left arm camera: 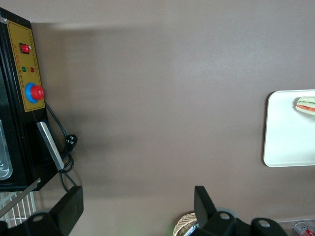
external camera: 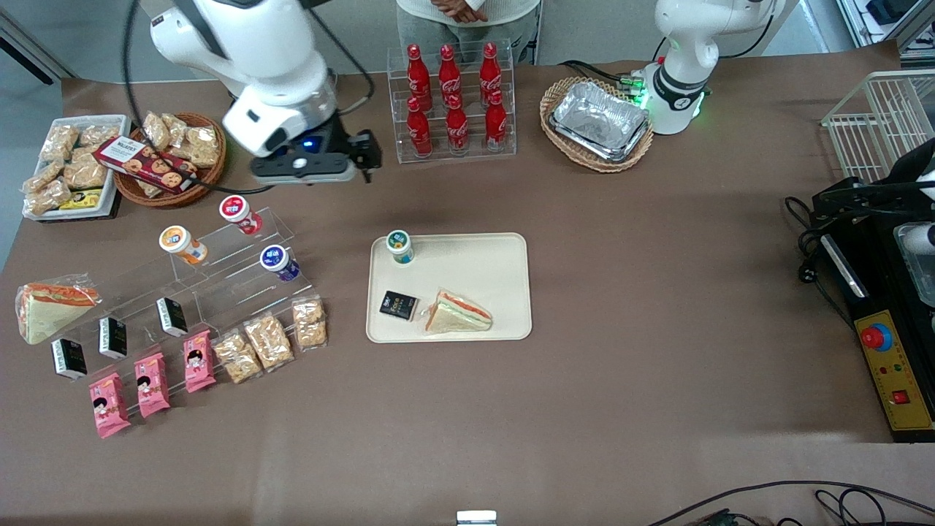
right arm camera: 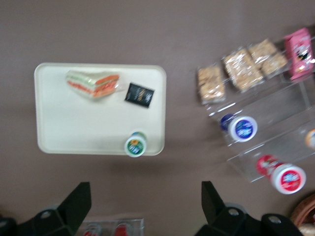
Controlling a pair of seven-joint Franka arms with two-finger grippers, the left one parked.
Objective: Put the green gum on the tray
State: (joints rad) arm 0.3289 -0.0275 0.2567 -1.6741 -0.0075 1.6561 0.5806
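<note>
Green gum (external camera: 399, 246): upright on tray (external camera: 504, 252) corner; probably light, stiff, smooth; grip its body sides.
Tool (right arm camera: 145, 206): wide, holding nothing, above worktop (external camera: 621, 380).

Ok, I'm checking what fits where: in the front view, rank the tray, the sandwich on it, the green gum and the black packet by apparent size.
1. tray
2. sandwich
3. Black packet and green gum: too alike to rank.
The open gripper hangs above the table, clear of the tray.
</note>
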